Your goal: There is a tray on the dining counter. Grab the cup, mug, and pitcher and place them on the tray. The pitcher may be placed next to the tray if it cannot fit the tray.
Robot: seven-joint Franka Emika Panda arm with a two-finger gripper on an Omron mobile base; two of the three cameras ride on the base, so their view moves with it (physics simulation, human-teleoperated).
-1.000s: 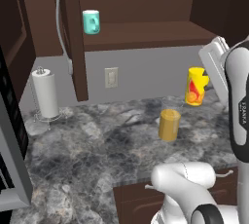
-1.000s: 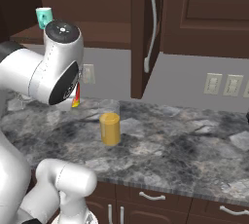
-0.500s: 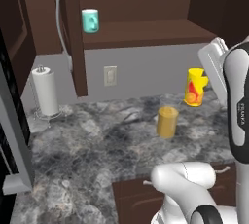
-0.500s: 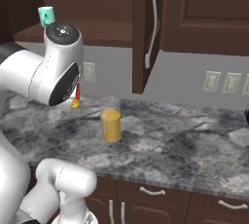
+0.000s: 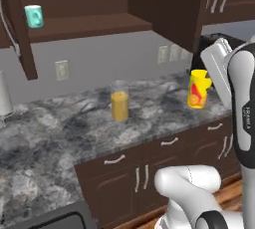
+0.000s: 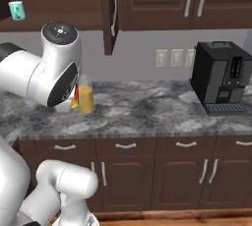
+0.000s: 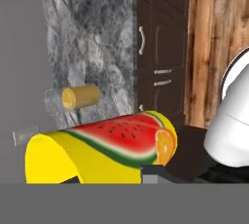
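Observation:
My gripper (image 5: 209, 77) is shut on the yellow cup (image 5: 198, 89), holding it in the air above the right part of a marbled counter (image 5: 60, 138). In the hand view the cup (image 7: 102, 152) lies across the bottom, showing a watermelon picture. A sliver of the cup (image 6: 75, 101) peeks out behind my arm. The glass pitcher (image 5: 119, 104) with orange liquid stands on the counter left of the cup; the right base view has this pitcher (image 6: 86, 98) beside my arm, and it shows again as the pitcher (image 7: 80, 96). The teal mug (image 5: 34, 16) (image 6: 16, 10) sits on the cabinet shelf. The tray is out of view.
A black coffee machine (image 6: 224, 77) stands at the counter's right end. An open cabinet door (image 5: 169, 9) (image 6: 109, 14) hangs above the counter. A paper towel roll (image 5: 4, 93) is at the far left edge. Drawers and a wooden floor (image 7: 219, 47) lie below.
The whole picture has shifted: the base has driven, so shelf, pitcher and towel roll slid left and the coffee machine came into view. The cup stays in my gripper.

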